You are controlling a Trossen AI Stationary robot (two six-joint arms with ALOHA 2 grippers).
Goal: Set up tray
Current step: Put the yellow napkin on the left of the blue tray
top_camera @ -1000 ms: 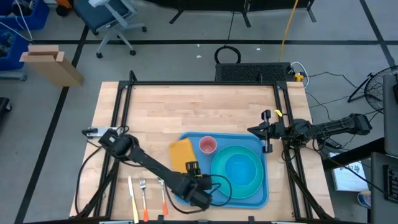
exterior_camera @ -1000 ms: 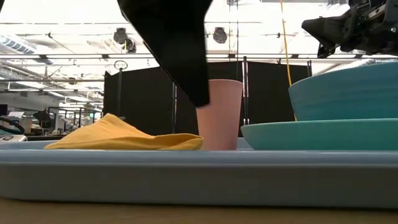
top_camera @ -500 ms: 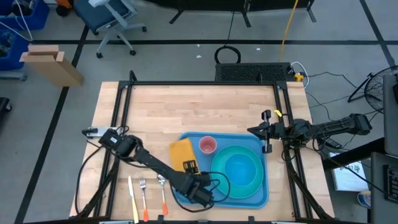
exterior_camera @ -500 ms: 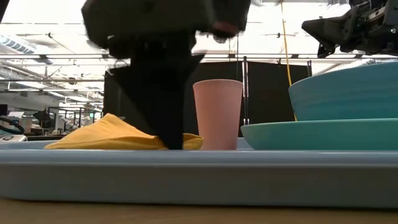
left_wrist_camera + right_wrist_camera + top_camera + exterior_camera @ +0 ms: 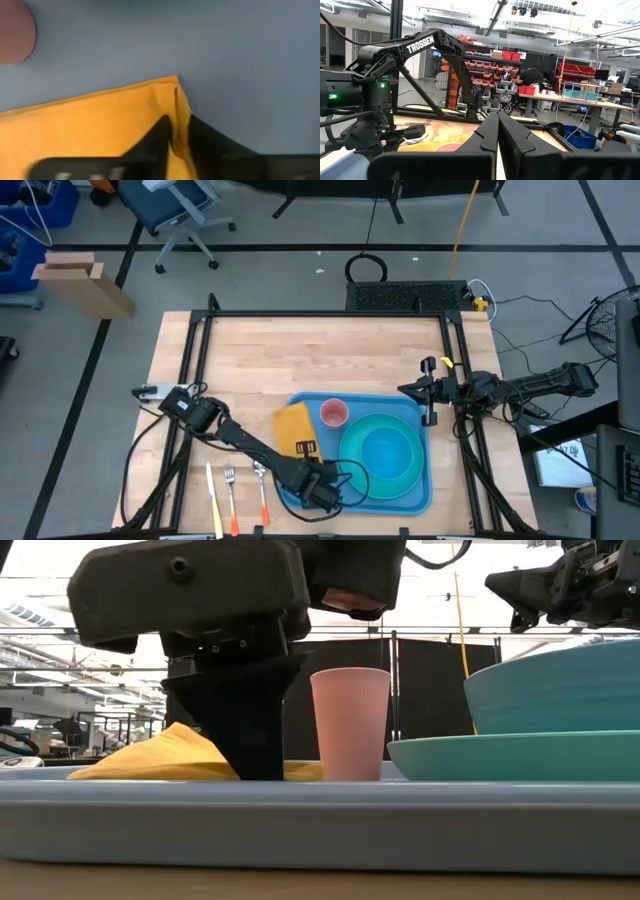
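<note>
The table is pale wood planking in a black metal frame, filling the centre of the high view on a grey floor with dark tape lines; a cardboard box sits upper left, a blue office chair along the top edge. The low view looks out on a workshop with black partitions and ceiling rails.

The tray lies flat, lower centre-right of the table, long axis across the frame, short sides facing left and right. On it: a turquoise plate with a bowl at right, a pink cup upper middle, a yellow napkin at left.

The left gripper is pinching the napkin's corner edge. The right gripper hovers beside the tray's upper right corner, fingers pressed together
</note>
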